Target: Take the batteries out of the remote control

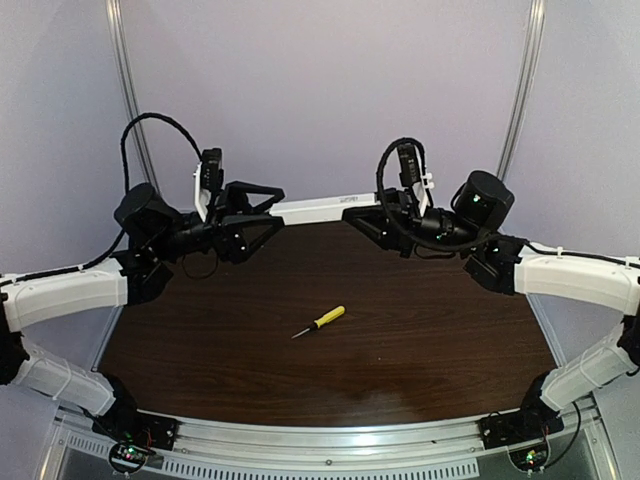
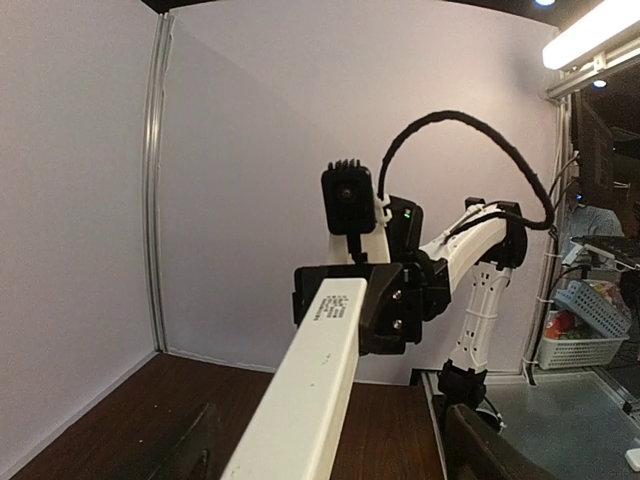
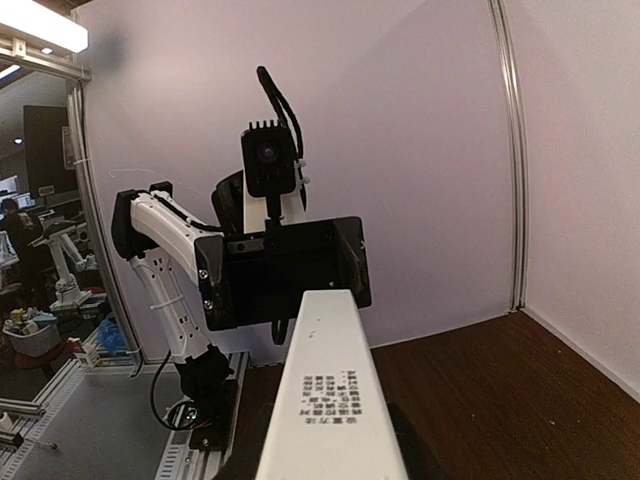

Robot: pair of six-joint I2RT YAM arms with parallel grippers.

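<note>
Pale lavender walls (image 1: 320, 80) back a dark brown table (image 1: 420, 340). There are two arms, two grippers, one remote control and one screwdriver.

The overhead view shows the one white remote control (image 1: 320, 209) held level in the air, spanning the gap between the grippers. One end lies inside the left gripper (image 1: 272, 210) and the other inside the right gripper (image 1: 372, 212). Only this view shows the yellow-handled screwdriver (image 1: 322, 321). It lies alone on the table, below the grippers, on the side toward the arm bases and roughly midway between them.

In the left wrist view, the left gripper's two dark fingers (image 1: 250, 232) stand spread, with clear space beside the remote, so its hold is released. This view also shows the right gripper clamped tight on the remote's far end, next to a small printed label.

The right wrist view shows the remote running away from it into the left gripper's wide jaws, and printed text close to its own end. Its own fingers barely show.
</note>
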